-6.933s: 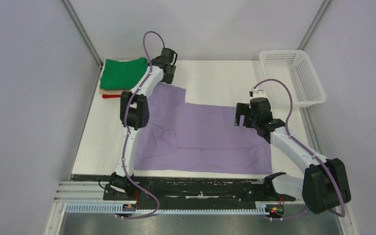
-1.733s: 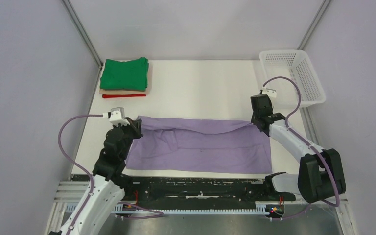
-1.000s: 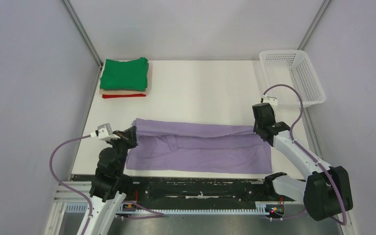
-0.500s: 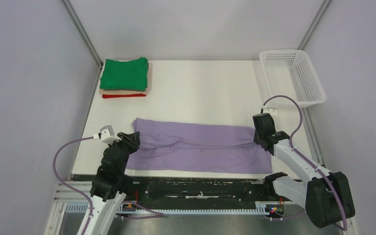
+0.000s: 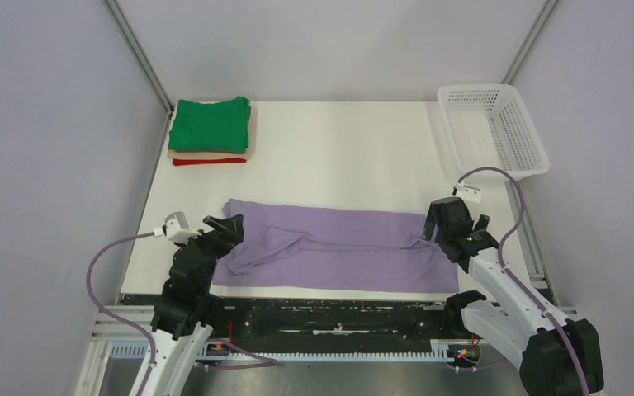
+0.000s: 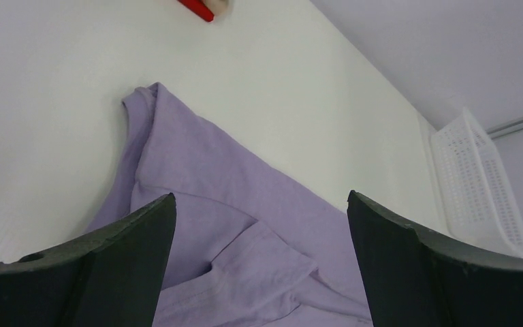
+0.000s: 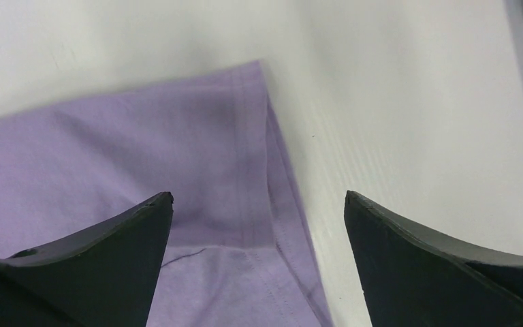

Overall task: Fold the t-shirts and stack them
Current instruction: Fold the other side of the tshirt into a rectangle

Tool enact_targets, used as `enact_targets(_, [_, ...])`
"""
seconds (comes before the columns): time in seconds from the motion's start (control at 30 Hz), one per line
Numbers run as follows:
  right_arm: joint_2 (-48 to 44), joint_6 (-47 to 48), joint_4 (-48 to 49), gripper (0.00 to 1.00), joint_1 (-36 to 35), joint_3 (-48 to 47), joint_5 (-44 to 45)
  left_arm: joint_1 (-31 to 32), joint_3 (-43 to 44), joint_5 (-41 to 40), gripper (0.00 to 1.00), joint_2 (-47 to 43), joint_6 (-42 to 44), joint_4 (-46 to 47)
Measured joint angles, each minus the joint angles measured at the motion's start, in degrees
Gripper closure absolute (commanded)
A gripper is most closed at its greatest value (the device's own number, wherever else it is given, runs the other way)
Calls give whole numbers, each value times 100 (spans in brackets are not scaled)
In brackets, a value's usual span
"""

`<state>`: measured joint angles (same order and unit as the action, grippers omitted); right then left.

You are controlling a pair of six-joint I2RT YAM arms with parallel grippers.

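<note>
Lavender t-shirt (image 5: 347, 247) hugs near edge of table (image 5: 338, 157).

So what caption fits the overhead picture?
The left gripper and right gripper open at the ends of a lavender t-shirt folded into a strip; folded shirts stacked far left.

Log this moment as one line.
purple t-shirt: folded strip, near edge | left pincer: open over its left end | right pincer: open over its right end | folded stack: far-left corner

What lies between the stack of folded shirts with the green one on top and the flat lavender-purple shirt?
Nothing: only bare white tabletop shows there in the top external view.
</note>
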<state>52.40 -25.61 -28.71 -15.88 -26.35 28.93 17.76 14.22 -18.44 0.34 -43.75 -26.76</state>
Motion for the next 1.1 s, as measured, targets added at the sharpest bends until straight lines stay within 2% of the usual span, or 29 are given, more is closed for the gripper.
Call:
enact_targets(0.13, [-55,-7,-98,2,0,-201,232,-2,7,313,0,525,-149,667])
enact_targets(0.27, [-24,107,17,2,2,-269,-46,0,256,970,0,2413,-186,1244])
enact_targets(0.37, [105,267,376,2,0,-269,-743,-2,914,1370,0,4172,-120,1228])
enact_targets(0.53, [518,413,1091,2,-4,-269,-1895,-2,1626,1952,0,6039,155,1532])
enact_targets(0.73, [791,533,1412,2,-4,-269,-2496,-2,1633,2131,0,6601,413,1602])
enact_targets(0.97, [791,599,1491,2,-4,-269,-2430,57,1639,2234,0,6843,647,1401])
enact_targets(1.1, [791,623,1488,2,-2,-269,-2341,415,1637,2398,0,6798,678,1261])
